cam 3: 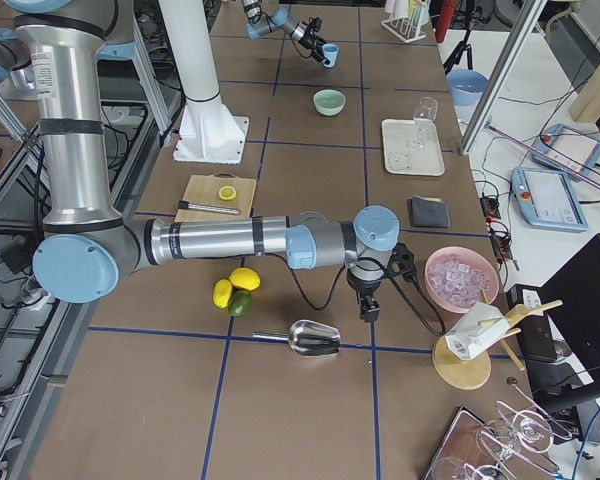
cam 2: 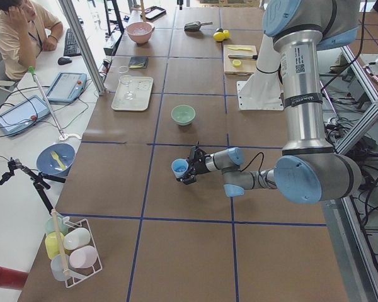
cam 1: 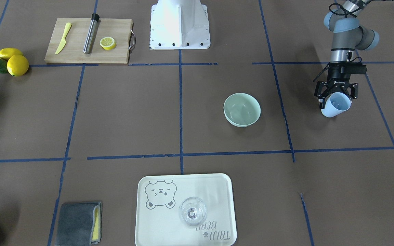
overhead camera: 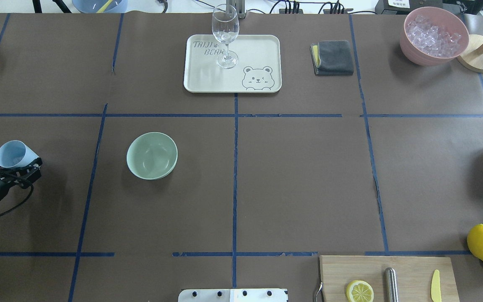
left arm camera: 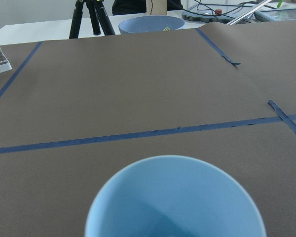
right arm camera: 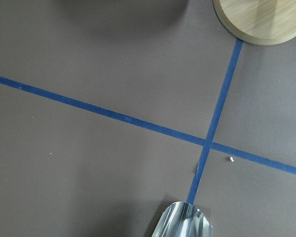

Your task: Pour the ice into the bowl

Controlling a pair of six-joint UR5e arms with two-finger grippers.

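Left claw open around upright blue cup, contents unclear. Mint bowl looks empty, on surface, well apart from cup. Pink container holds whitish chunks. Glass on tray empty. Right claw: apart

The only words I can read clearly are "TAIJI BEAR", printed in grey on the cream tray, in the corner diagonally opposite its bear drawing. The black body of my left hand carries small white lettering that looks like "ROBOTIQ". A white sticker on my left arm is too small to read.
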